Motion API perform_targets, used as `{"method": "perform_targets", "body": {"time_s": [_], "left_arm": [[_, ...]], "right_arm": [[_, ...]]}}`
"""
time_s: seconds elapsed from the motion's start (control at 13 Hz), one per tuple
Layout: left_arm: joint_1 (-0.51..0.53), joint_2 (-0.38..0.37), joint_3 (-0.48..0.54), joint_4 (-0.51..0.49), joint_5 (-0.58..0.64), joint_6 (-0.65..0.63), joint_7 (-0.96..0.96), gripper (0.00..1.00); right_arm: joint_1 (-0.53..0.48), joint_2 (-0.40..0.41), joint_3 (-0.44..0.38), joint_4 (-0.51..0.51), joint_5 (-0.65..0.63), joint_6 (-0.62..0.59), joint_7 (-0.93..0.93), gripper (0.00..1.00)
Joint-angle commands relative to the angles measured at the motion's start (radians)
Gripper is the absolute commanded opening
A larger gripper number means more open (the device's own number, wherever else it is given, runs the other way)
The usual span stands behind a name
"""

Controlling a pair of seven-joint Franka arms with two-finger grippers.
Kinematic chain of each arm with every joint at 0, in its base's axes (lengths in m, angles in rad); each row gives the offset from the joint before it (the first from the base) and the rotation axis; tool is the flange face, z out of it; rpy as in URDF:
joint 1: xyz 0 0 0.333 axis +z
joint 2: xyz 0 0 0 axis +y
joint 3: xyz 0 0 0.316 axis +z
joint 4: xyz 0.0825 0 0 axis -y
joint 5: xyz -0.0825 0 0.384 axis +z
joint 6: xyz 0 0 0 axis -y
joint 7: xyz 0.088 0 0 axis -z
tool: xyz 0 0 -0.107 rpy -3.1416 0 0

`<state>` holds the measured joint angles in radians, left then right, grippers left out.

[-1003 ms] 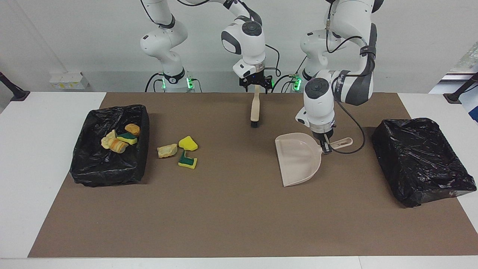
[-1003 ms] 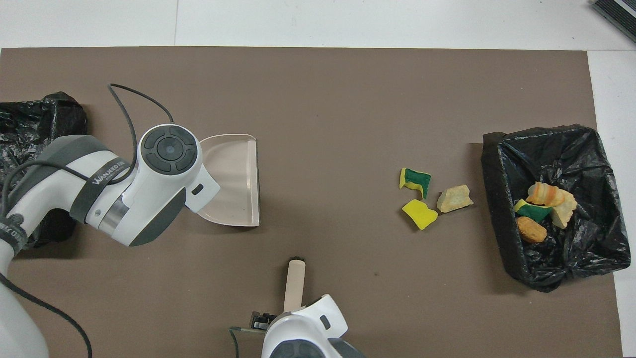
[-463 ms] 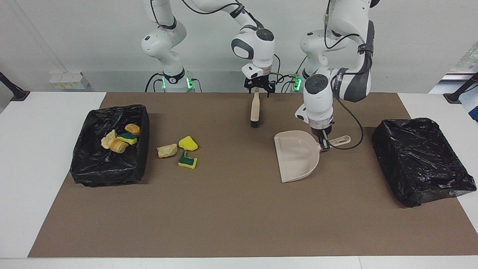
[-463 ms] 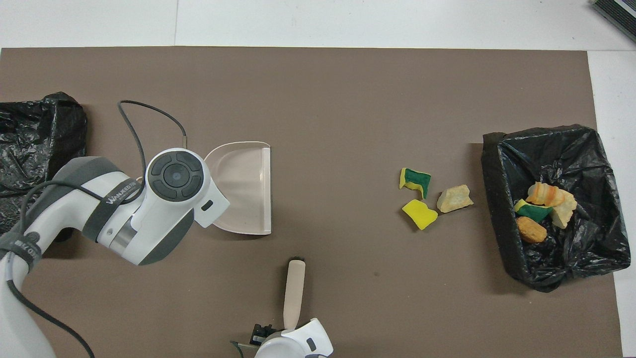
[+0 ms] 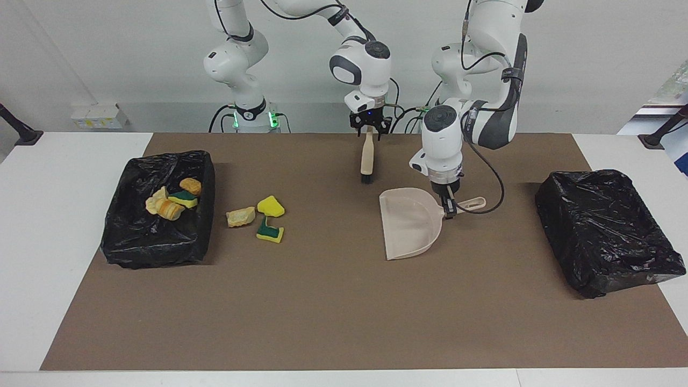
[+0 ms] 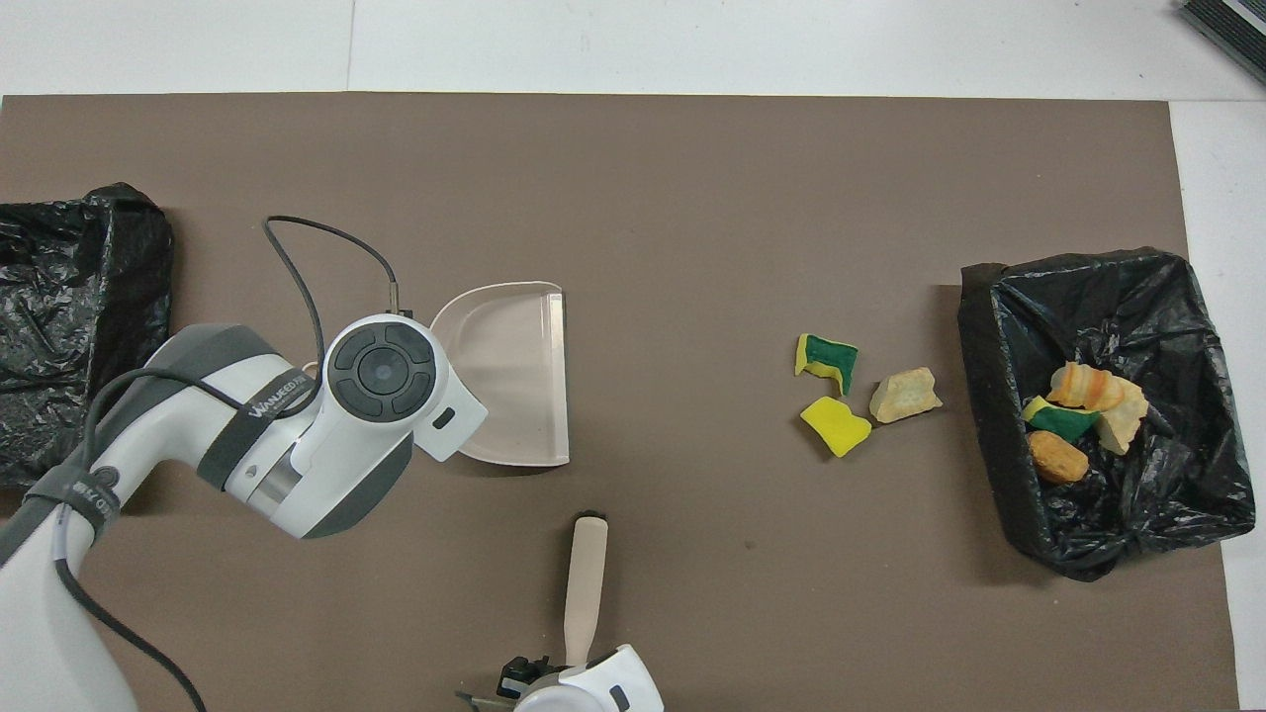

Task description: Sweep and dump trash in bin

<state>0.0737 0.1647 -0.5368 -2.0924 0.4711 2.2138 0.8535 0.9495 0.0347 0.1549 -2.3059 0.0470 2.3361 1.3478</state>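
Trash in two lots (dial laid on the overhead view, 12 pointing away from the robots, centre at mid-mat). Three loose pieces [image 6: 857, 394] on the brown mat [image 5: 344, 312], at 3 o'clock from centre, close together: green-and-yellow sponge [image 5: 270, 230] at the 12 side of the cluster, plain yellow sponge [image 5: 270, 206] at the 6 side, pale tan chunk [image 5: 240, 216] at the 3 side, nearest the bin. Further trash [image 6: 1083, 405] already inside the bin [image 6: 989, 297]: orange-brown lumps, a pale chunk, a green sponge bit, heaped together on the black liner. Bin itself at 3 o'clock, at the mat's edge toward the right arm's end of the white worktop [image 5: 54, 215].

Dustpan [image 5: 408, 226] at 9 o'clock, just off centre, mouth facing 3 toward the loose pieces, handle pointing to 9. Resting on the mat or just clear of it: cannot tell. Left gripper [image 5: 449, 209] clamped tight on the handle where it joins the pan, pointing down at a slight tilt (hidden under the wrist in the overhead view).

Brush [image 5: 367, 158] at 6 o'clock, lying along the 12–6 line, dark bristles toward 12, handle end toward the robots. Right gripper [image 5: 370, 129] down at that handle end; closing around it, not yet closed on it.

Second bin [image 5: 602, 231], black-lined, at 9 o'clock, at the left arm's end.
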Motion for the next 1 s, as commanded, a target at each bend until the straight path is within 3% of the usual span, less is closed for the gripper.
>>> {"method": "perform_targets", "body": {"time_s": [0.0, 0.08, 0.23, 0.31, 0.62, 0.93], "left_arm": [[-0.022, 0.006, 0.014, -0.008, -0.008, 0.041, -0.043, 0.0], [-0.023, 0.015, 0.014, 0.0, -0.008, 0.052, -0.063, 0.0], [-0.028, 0.019, 0.014, 0.005, -0.008, 0.049, -0.102, 0.0], [-0.026, 0.019, 0.012, 0.005, -0.009, 0.05, -0.137, 0.0], [-0.052, 0.013, -0.008, 0.023, -0.009, -0.081, -0.206, 0.0], [-0.052, 0.007, -0.061, 0.02, -0.009, -0.117, -0.211, 0.0]], "right_arm": [[0.022, -0.024, 0.0, -0.015, -0.007, 0.009, 0.051, 0.57], [0.022, -0.024, 0.002, -0.015, -0.004, 0.009, 0.05, 0.48], [0.022, -0.022, 0.002, -0.015, -0.004, 0.006, 0.045, 0.12], [0.022, -0.022, 0.002, -0.014, -0.006, 0.006, 0.037, 0.01], [0.002, -0.021, -0.006, 0.031, -0.012, -0.065, 0.024, 0.0], [-0.141, -0.084, -0.006, 0.068, -0.018, -0.159, -0.123, 0.0]]}}
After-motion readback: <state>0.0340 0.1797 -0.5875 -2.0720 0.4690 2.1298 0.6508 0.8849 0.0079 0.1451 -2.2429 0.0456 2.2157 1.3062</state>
